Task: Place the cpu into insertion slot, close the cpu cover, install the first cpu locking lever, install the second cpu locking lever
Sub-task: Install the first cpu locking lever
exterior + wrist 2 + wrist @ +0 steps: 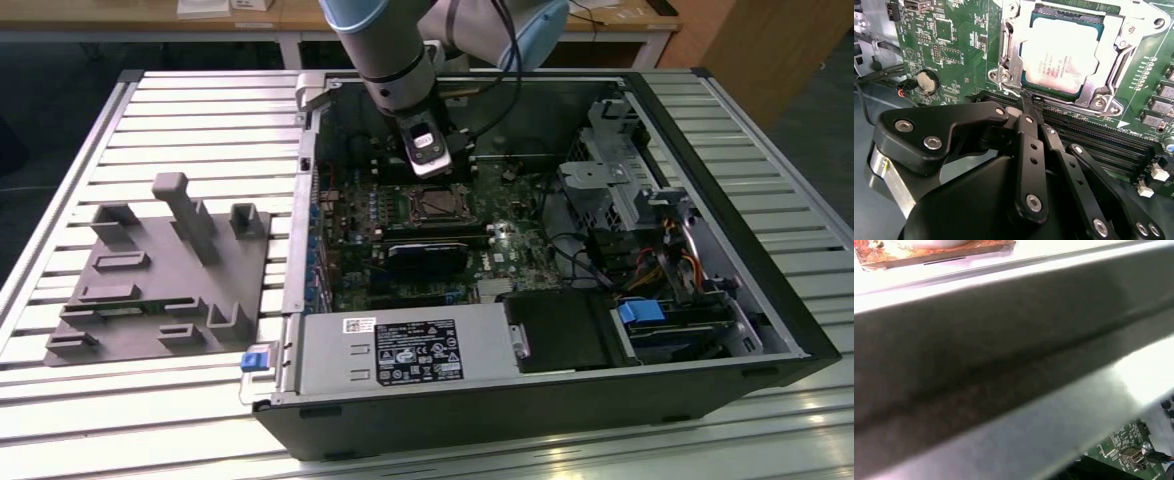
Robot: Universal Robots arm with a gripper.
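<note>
**Two steps look done; my tips sit at the socket corner**

Both of my black metal fingers (pixel 1030 150) are drawn together with no gap I can see, and nothing is held between them. My gripper (pixel 1026 100) comes to a point just beside one corner of the small square insertion slot (pixel 412 204) with its silver metal rim. That slot sits about midway across the green circuit board (pixel 954 45) inside the open black computer case (pixel 534 410).

The small, flat, square cpu (pixel 1061 55) with the dull silvery top lies seated in the slot. The thin square silver cpu cover (pixel 1116 60) lies flat around it, the chip showing through its window. So I judge that placing and closing are finished and a locking lever is the step in hand. I cannot tell which lever, nor whether my tips touch the thin bright lever wire (pixel 1013 91) at that corner or only stand next to it.

Any move here calls for a small, steady push. The wire looks thin and springy, closed tips could slip off it, and the long black memory slots (pixel 1094 145) run close alongside.
</note>
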